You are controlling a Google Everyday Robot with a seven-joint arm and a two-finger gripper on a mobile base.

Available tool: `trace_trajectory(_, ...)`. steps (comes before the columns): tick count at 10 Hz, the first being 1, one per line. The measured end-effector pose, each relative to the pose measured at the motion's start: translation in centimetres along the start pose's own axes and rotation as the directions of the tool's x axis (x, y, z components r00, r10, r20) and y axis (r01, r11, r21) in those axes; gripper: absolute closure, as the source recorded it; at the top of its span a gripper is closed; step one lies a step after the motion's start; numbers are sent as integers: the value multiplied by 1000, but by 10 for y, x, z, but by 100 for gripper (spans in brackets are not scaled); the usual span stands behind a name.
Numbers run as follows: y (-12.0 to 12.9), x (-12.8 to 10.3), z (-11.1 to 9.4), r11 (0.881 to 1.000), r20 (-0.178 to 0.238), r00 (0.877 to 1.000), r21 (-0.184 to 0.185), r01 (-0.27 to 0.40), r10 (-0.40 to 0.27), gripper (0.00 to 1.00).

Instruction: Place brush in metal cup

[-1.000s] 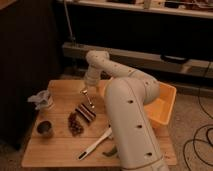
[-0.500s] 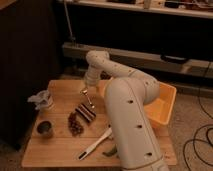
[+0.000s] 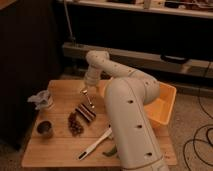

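One tool [image 3: 86, 92] over table [image 3: 55, 151], grip indiscernible; brush [image 3: 94, 145] end behind arm [image 3: 131, 115].

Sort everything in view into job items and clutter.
Job: white long-handled brush; small metal cup; robot's hand, over the wooden table.
Clutter: dark grape-like cluster; brown block; crumpled white wrapper; yellow plastic bin.

Dim, warm light falls on the table [image 3: 56, 147] and the pincer [image 3: 86, 92] above it, background dark
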Motion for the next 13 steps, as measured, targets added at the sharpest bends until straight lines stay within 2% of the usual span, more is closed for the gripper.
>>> trace_trajectory(9, 0, 0, 0, 1000, 0, 1000, 0, 0, 0, 20)
trace_trajectory(11, 3, 5, -6, 1000, 11, 1000, 22, 0, 0, 20)
trace_trajectory(13, 14, 18, -26, 999, 31, 1000, 54, -5, 3, 20)
